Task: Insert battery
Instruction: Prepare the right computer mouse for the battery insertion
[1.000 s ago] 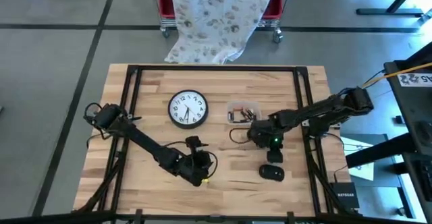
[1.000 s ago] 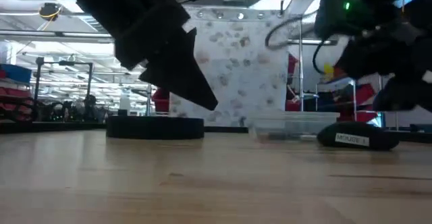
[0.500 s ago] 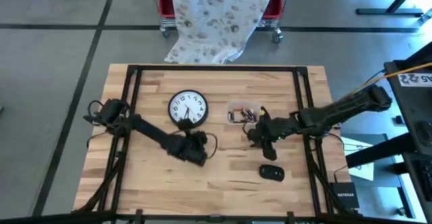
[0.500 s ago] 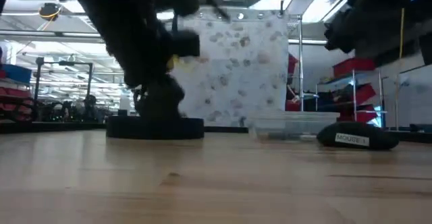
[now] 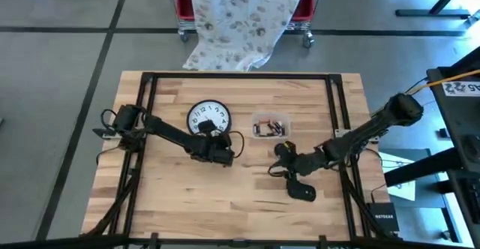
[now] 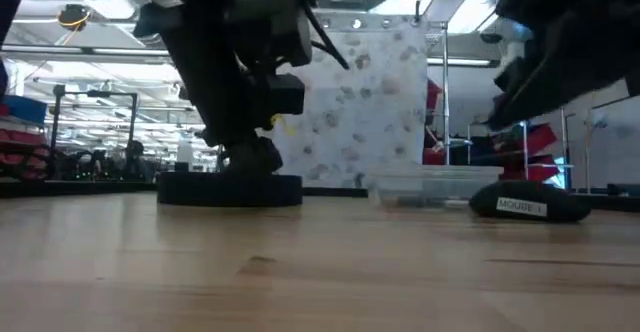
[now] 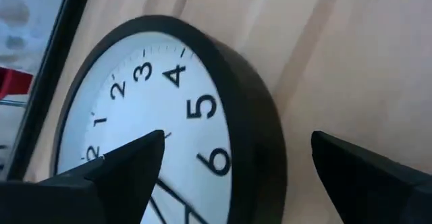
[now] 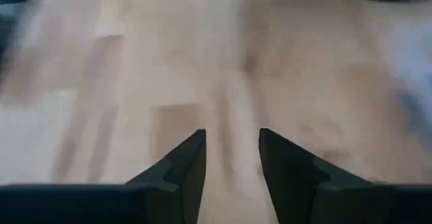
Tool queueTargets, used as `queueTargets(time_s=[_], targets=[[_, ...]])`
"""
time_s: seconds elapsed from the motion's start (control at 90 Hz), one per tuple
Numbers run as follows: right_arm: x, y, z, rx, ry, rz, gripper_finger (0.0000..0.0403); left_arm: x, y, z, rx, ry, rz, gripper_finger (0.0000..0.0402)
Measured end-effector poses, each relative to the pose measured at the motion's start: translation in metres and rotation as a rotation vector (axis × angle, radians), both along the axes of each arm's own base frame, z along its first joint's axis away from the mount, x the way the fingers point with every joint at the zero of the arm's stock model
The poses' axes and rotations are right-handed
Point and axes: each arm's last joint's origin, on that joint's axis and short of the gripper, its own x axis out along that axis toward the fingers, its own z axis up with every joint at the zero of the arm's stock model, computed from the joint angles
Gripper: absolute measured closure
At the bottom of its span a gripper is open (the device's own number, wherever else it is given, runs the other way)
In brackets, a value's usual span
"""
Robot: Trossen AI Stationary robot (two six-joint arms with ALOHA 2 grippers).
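Observation:
A round black-rimmed wall clock [image 5: 208,120] lies face up on the wooden table, left of the middle. My left gripper [image 5: 215,142] hangs open just over the clock's near-right rim [image 7: 260,136]. One finger [image 7: 128,163] is over the white face and the other [image 7: 358,170] is over the bare wood. A small clear box [image 5: 270,127] holding batteries sits right of the clock. My right gripper [image 5: 280,165] is between that box and a black mouse [image 5: 302,192]. Its fingers [image 8: 185,163] stand a narrow gap apart over bare wood, with nothing between them. My left gripper comes down slanting onto the clock's near-right rim [image 7: 270,163], one finger on each side of it. I cannot tell whether a finger touches the clock. The clock lies flat on the table.
Black frame rails [image 5: 336,114] run along the table's sides and far edge. A patterned cloth [image 5: 240,16] hangs over a red cart beyond the far edge. In the low view the clock [image 6: 230,189], the box [image 6: 425,194] and the mouse [image 6: 530,207] stand in a row.
My left gripper has moved from just short of the clock toward the far edge and now hangs over the clock's rim. My right gripper has moved from beside the battery box toward the near edge, closer to the mouse.

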Motion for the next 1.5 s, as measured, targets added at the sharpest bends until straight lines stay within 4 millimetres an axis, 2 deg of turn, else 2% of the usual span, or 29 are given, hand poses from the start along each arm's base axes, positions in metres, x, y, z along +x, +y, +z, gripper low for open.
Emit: queueTargets(time_s=[0.089, 0.222, 0.356, 0.567, 0.778, 0.922, 1.022, 1.178, 1.378, 1.5], targets=[[-0.005, 0.0, 0.0, -0.068, 0.012, -0.063, 0.0281, -0.001, -0.011, 0.001, -0.018, -0.039, 0.002, 0.0048], [-0.007, 0.0, 0.002, -0.088, 0.006, -0.07, 0.0281, -0.004, -0.025, 0.001, -0.015, -0.063, -0.012, 0.0048], [-0.008, -0.001, 0.001, -0.072, 0.031, -0.076, 0.0281, -0.006, -0.024, 0.0, 0.028, -0.08, 0.001, 0.0048], [-0.024, -0.011, -0.011, -0.037, 0.209, -0.248, 0.0275, -0.004, -0.031, 0.001, -0.02, -0.207, 0.065, 0.0048], [-0.024, -0.01, -0.013, -0.048, 0.251, -0.17, 0.0214, -0.005, -0.053, 0.004, -0.053, -0.41, 0.13, 0.0048], [-0.018, -0.005, -0.007, -0.023, 0.266, -0.003, 0.0149, -0.008, -0.064, 0.006, -0.017, -0.47, 0.123, 0.0047], [-0.015, -0.008, 0.002, -0.031, 0.287, -0.078, 0.0117, -0.009, -0.066, 0.006, -0.009, -0.471, 0.117, 0.0047], [-0.021, -0.016, 0.001, -0.106, 0.297, -0.246, 0.0102, -0.008, -0.063, 0.006, -0.006, -0.469, 0.123, 0.0047], [-0.023, -0.016, -0.016, -0.045, 0.218, -0.251, 0.0095, -0.008, -0.063, 0.006, -0.005, -0.466, 0.123, 0.0047], [-0.028, -0.021, -0.029, -0.073, 0.203, -0.313, 0.0094, -0.008, -0.063, 0.006, -0.007, -0.467, 0.123, 0.0047]])
